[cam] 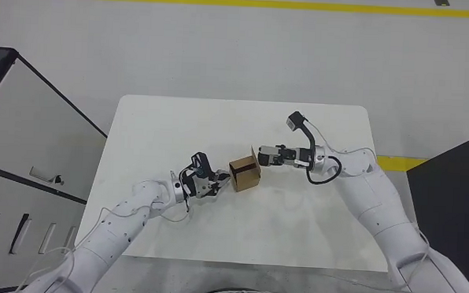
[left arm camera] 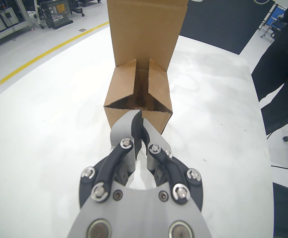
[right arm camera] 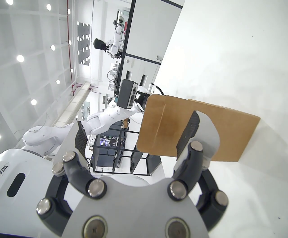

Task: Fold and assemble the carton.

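Note:
A small brown carton [cam: 245, 173] stands on the white table [cam: 310, 229] near its middle. In the left wrist view the carton [left arm camera: 119, 88] has two side flaps folded inward and one tall flap [left arm camera: 144, 33] upright at its far side. My left gripper [cam: 215, 185] is shut, and its tips [left arm camera: 138, 113] touch the rim of the carton's near wall. My right gripper [cam: 264, 156] is open on the opposite side. One of its fingers [right arm camera: 193, 133] lies against the carton's outer face [right arm camera: 166, 121]. The other finger [right arm camera: 81, 135] stands well off to the side.
A pale cabinet [cam: 15, 113] stands off the table's left side and a black panel [cam: 453, 188] off its right. A yellow line [cam: 241, 2] runs along the floor beyond. The left arm's wrist camera [right arm camera: 127, 93] sits just left of the carton.

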Controlling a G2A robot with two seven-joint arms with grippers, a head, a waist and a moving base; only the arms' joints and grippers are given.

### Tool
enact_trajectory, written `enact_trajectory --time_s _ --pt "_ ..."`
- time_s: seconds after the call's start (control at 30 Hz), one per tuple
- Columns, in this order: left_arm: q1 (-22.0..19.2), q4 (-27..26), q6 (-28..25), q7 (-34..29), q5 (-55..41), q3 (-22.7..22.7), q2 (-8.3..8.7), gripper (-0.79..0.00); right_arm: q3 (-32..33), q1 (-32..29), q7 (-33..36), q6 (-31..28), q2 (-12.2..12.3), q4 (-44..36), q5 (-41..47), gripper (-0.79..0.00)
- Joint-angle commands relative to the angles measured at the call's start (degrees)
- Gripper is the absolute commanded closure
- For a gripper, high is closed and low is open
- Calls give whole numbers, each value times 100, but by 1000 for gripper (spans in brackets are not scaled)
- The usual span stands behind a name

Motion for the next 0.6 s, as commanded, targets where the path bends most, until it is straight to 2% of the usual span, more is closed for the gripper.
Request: enact_trajectory --time_s 0.0,0.43,0.57 --pt "17 -9 -8 15 -4 -17 5 0 -2 1 2 -2 -1 2 2 -785" --pt "33 69 -222 263 -33 -80 21 0 -2 1 2 -2 -1 2 2 -785" --pt "41 94 -212 318 -30 -110 26 0 21 -35 -225 260 37 -203 -444 -785"
